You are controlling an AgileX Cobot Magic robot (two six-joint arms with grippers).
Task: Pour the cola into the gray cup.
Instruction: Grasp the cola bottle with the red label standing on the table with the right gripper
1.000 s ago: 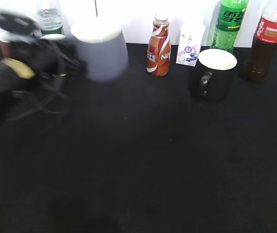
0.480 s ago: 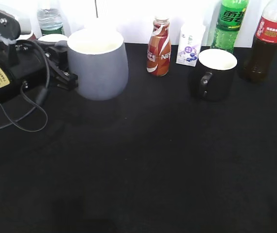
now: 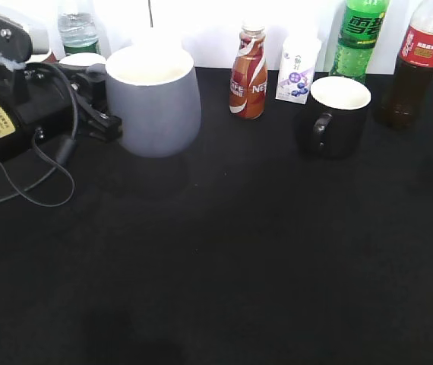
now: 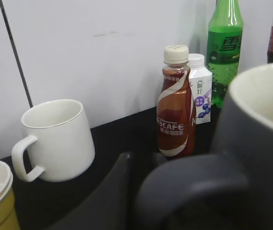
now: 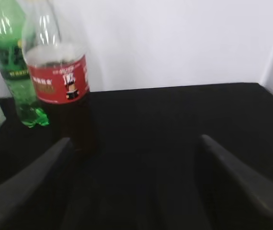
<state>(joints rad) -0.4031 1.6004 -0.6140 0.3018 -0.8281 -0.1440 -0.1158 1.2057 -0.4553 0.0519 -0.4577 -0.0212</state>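
A black table (image 3: 239,258) fills most of the exterior view, with a white wall along the top edge. At the left edge sits the left arm's black body, its left gripper (image 3: 99,103) reaching right to the handle side of the gray cup (image 3: 154,99), which is held upright above the table in the upper left of the frame. In the left wrist view the cup's loop handle (image 4: 189,184) lies in the lower centre beside a dark finger (image 4: 103,196) at the bottom; the fingers seem closed on that handle, though the contact itself is blurred and partly hidden. The cola (image 3: 415,65) stands upright in the upper right corner of the exterior view, well apart from the gray cup. In the right wrist view it stands in the upper left, beside a green soda bottle (image 5: 12,62), and the right gripper (image 5: 136,187) is spread wide, its two dark fingers at the lower left and lower right corners with nothing between them. Left of the cola, along the top of the exterior view, stand the black mug (image 3: 334,118), a small white carton (image 3: 297,70) and a brown coffee bottle (image 3: 248,74). A white mug (image 4: 55,139) stands at centre left of the left wrist view.
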